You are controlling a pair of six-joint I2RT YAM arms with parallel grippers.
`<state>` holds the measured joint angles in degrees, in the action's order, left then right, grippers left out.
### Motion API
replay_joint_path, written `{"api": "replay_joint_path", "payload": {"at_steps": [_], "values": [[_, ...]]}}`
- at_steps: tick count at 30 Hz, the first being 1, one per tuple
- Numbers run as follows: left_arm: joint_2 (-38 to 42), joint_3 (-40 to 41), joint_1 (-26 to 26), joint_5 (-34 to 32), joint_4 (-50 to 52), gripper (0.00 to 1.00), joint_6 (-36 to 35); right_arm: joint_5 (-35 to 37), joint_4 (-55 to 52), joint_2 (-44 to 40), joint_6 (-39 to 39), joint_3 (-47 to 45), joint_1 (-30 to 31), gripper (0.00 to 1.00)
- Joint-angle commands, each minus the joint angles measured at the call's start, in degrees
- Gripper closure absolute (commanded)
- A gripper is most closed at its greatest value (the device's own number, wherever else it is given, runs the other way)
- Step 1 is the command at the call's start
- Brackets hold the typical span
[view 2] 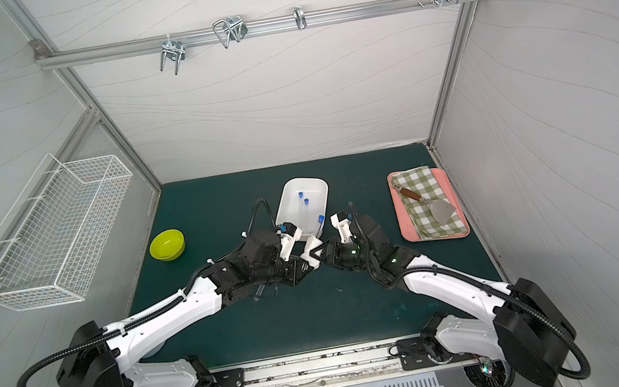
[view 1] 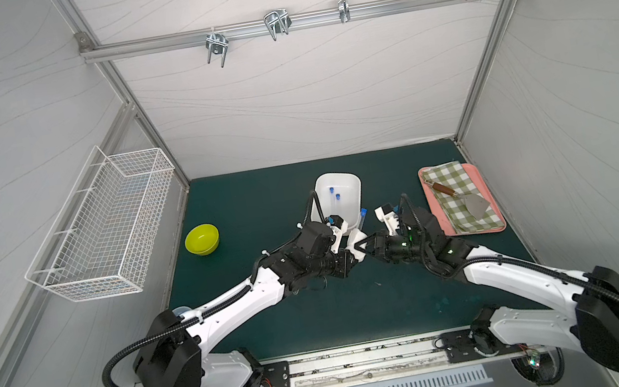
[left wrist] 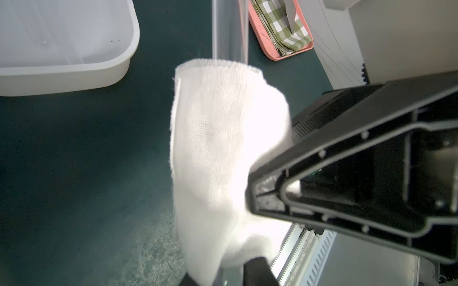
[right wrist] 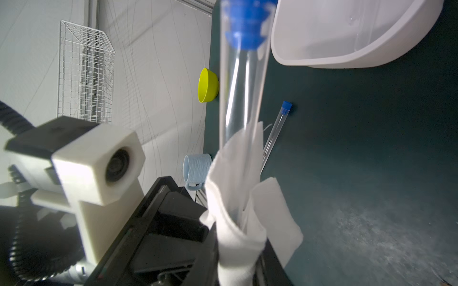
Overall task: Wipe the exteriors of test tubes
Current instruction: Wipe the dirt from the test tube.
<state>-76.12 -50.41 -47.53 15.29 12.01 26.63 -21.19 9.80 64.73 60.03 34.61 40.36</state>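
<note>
Both grippers meet over the mat's middle, in front of the white bin (view 1: 358, 195). My left gripper (left wrist: 225, 277) is shut on the lower end of a clear test tube (right wrist: 244, 81). Its blue cap (view 1: 363, 211) points toward the bin. A white cloth (left wrist: 223, 138) wraps the tube's lower half and hides most of that hold. My right gripper (right wrist: 243, 260) is shut on the cloth around the tube. Two more test tubes (view 1: 331, 190) (view 1: 338, 196) lie in the bin. Another test tube (right wrist: 275, 138) lies on the mat.
A yellow-green bowl (view 1: 202, 239) sits at the mat's left. A pink tray (view 1: 433, 204) at the right holds a checked cloth and a spatula. A light blue mug (right wrist: 197, 168) stands near the left arm. A wire basket (view 1: 103, 231) hangs on the left wall.
</note>
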Motion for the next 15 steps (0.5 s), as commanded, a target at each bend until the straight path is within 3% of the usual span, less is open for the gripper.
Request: {"api": "replay_joint_path", "payload": {"at_steps": [1,9,15], "values": [[2.1,-0.6,0.2,1.1,-3.2,0.92,1.4,0.1,-0.2,-0.2,-1.0,0.6,-2.9,0.77],[2.6,-0.7,0.7,4.5,-4.6,0.91,2.2,-4.8,3.7,2.6,-2.6,2.1,-2.4,0.77],[2.7,1.6,3.3,8.3,-8.7,0.91,6.0,-3.7,5.0,-1.1,-2.9,-0.2,-1.1,0.74]]}}
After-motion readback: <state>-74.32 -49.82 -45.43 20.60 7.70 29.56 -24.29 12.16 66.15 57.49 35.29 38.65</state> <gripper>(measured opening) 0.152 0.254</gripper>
